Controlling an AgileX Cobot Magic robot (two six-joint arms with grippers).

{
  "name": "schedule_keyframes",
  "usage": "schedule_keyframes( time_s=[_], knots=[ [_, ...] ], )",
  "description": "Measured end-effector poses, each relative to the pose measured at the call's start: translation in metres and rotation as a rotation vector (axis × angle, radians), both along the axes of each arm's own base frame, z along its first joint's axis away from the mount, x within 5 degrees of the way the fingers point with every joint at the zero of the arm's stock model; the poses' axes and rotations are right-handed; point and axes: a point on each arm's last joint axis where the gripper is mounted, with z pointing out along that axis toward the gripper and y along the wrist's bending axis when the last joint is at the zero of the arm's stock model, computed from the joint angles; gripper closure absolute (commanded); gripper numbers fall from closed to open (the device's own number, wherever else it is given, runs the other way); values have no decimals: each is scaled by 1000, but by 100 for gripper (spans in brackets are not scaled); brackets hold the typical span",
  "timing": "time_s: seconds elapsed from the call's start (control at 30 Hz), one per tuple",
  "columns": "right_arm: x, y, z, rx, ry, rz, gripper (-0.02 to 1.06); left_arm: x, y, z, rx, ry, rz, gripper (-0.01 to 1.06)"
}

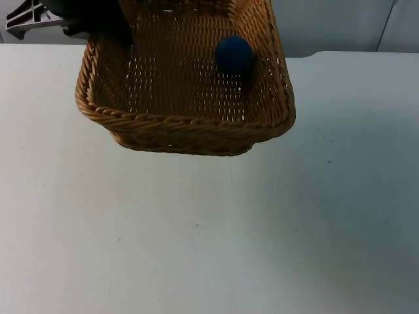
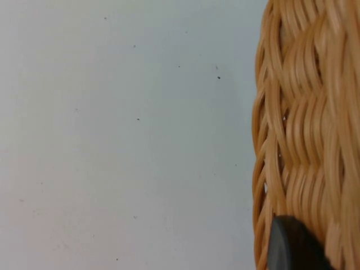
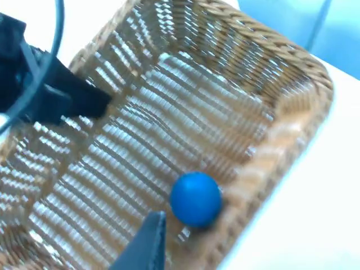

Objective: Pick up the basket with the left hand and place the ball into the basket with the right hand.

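The woven wicker basket [image 1: 186, 124] hangs above the white table. My left gripper [image 1: 110, 29] is shut on its rear left rim. In the left wrist view the basket's wall [image 2: 304, 129] stands right beside my fingertip [image 2: 289, 247]. A dark blue ball [image 1: 234, 54] lies loose on the basket's floor, close to the right wall. From above, the right wrist view takes in the ball [image 3: 195, 198], the basket's rim [image 3: 292, 121] and the left gripper [image 3: 67, 98] clamped on the rim. My right gripper [image 3: 191, 259] hovers open over the basket, its black fingertip [image 3: 147, 242] just clear of the ball.
The white table [image 1: 209, 235] spreads out below and in front of the basket. A grey partition wall [image 1: 340, 26] closes off the back. A light metal bracket [image 1: 29, 16] sits at the far left by the left arm.
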Motion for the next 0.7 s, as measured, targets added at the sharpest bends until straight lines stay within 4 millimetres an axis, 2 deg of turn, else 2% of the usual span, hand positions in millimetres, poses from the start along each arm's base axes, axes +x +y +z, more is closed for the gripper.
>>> schedule_keyframes(
  time_s=[0.1, 0.17, 0.27, 0.3, 0.47, 0.5, 0.67, 0.7],
  knots=[
    [-16, -27, 6, -13, -1, -74, -1, -1, -2, 1, -19, 2, -24, 105],
    [-22, -34, 6, -12, 2, -98, -1, -1, -3, 1, -21, 1, -26, 105],
    [-53, -59, -2, -12, 17, -164, -1, -1, -3, 1, -26, 4, -25, 105],
    [-53, -59, -2, -12, 17, -164, -1, -1, -3, 1, -26, 4, -25, 105],
    [-115, -86, -16, -38, -57, -245, -1, -2, -3, 1, -19, 4, -44, 105],
    [-115, -86, -16, -38, -57, -245, -1, -2, -3, 1, -19, 4, -44, 105],
    [-181, -111, -19, -11, -142, -351, -1, -3, -4, 0, -19, 14, -51, 105],
    [-181, -111, -19, -11, -142, -351, -1, -3, -4, 0, -19, 14, -51, 105]
  ],
)
